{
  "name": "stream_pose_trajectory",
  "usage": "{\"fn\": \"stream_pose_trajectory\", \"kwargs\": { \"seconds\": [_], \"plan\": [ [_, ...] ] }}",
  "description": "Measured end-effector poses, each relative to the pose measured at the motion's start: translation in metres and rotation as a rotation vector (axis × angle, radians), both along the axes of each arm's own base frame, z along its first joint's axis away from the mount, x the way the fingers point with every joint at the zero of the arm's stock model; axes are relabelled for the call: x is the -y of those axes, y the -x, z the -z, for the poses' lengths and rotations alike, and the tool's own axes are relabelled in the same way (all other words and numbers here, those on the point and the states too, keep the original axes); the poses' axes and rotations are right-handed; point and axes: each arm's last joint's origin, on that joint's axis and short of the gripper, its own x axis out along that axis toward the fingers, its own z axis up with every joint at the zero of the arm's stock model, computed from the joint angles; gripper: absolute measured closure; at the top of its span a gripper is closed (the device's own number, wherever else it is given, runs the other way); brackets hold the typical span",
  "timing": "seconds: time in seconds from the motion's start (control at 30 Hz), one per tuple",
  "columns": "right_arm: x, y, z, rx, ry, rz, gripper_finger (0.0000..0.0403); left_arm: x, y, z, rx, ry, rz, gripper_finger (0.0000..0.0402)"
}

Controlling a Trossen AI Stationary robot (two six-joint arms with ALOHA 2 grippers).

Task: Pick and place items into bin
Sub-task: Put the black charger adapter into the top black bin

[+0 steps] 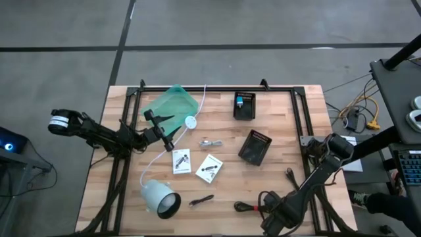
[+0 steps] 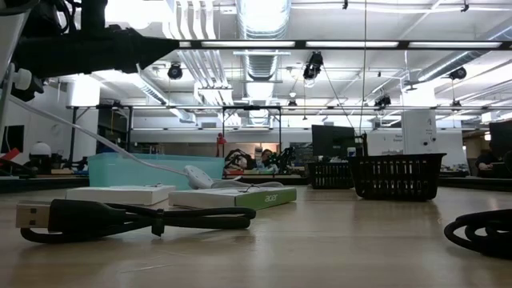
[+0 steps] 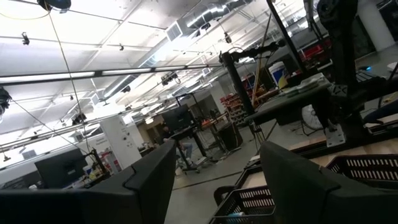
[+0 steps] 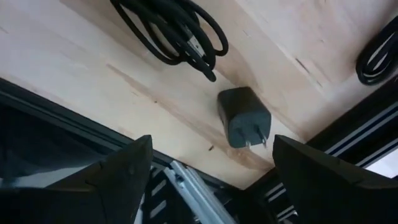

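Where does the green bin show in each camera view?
High view: green bin, upper left of the table.
Low view: bin at left, behind the white box.
Left wrist view: not in it.
Right wrist view: not in it.
Shared landmark: white cord beside it.

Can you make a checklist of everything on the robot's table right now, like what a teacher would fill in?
Surface: wooden table with a black frame around it.
Job's things: two white cards, a small bundled grey cable, a bundled black USB cable, a black coiled cable, a dark plug adapter, all loose on the wood.
Bins: two black mesh baskets and a teal bin.
Clutter: white lamp lying on its side.
Grippers: left gripper open, beside the teal bin; right gripper open above the adapter, holding nothing.
Cables: white cord with a round disc.
Surroundings: workshop with desks and monitors.
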Motion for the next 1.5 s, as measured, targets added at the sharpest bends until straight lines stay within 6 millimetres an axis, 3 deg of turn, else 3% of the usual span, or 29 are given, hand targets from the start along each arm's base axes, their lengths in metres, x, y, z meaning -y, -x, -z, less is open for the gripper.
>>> {"fn": "stream_pose_trajectory", "kwargs": {
  "seconds": [0.47, 0.9, 1.5],
  "plan": [
    [0.006, 0.008, 0.025, -0.094, 0.027, -0.044, 0.0076, 0.000, 0.000, 0.000, 0.000, 0.000, 0.000, 0.0185],
    [0.012, 0.013, 0.038, -0.126, 0.045, -0.039, 0.0078, 0.000, 0.000, 0.000, 0.000, 0.000, 0.000, 0.0185],
    [0.004, 0.017, 0.047, -0.076, -0.012, -0.062, 0.0078, 0.000, 0.000, 0.000, -0.002, 0.000, 0.000, 0.0185]
  ]
}}
